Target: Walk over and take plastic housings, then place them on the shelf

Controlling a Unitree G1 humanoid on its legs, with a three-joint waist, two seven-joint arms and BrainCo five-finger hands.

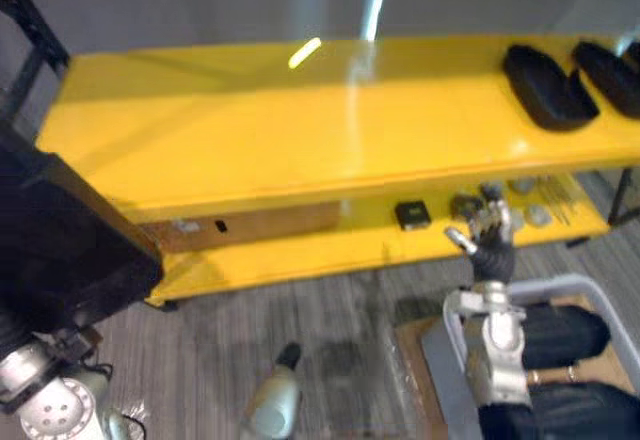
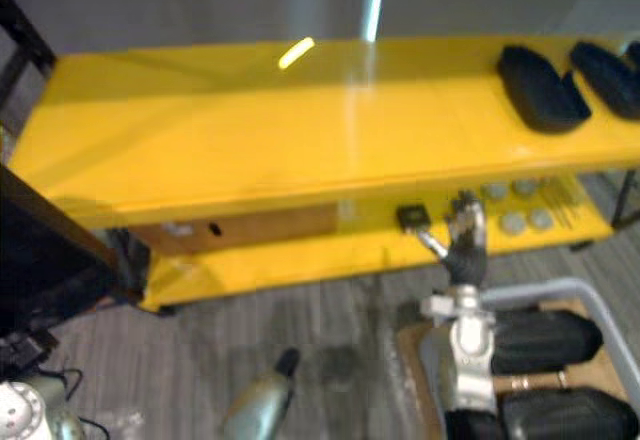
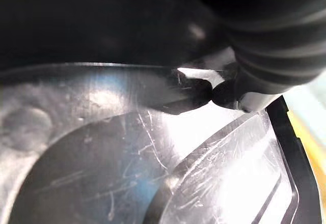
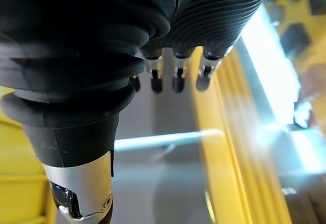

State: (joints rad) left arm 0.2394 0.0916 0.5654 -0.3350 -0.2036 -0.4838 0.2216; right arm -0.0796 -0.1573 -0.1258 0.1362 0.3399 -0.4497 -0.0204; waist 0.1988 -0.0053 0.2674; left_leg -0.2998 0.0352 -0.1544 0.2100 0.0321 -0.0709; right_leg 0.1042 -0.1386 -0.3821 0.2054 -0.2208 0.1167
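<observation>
Shelf [image 1: 250, 140]: yellow, two tiers.

Top tier, right end: 2 black plastic housings [image 1: 545, 85] lie side by side, just apart, each running from near the back edge toward the front edge. A third dark piece [image 1: 634, 52] is cut off at the edge of the view, so I cannot tell what it is.

Lower tier:
- 1 brown box [image 1: 250, 225], left of middle, tucked under the top tier.
- 1 small black block [image 1: 412, 215], right of middle.
- 4 grey discs [image 2: 512, 223], in a two-by-two group near the right end.
- A cluster of thin rods [image 1: 555, 195] beside the discs; too blurred to count.

Right hand [image 1: 492, 250]: upright in front of the lower tier's front edge, just right of the black block. Its fingers [image 4: 177, 79] are straight and a little apart, with nothing held and nothing touched.

Left hand [image 3: 265, 35]: right up against 1 large carried housing [image 1: 60, 240], which sits off the shelf's left front corner, above the floor. In the left wrist view, glossy scratched black plastic lies directly against the hand. I cannot tell whether the hand is closed round it.

Floor, beside the right arm: 1 grey-rimmed bin [image 1: 575, 285] holding 2 black rounded pieces [image 1: 560, 335], one behind the other. They look like more housings.
</observation>
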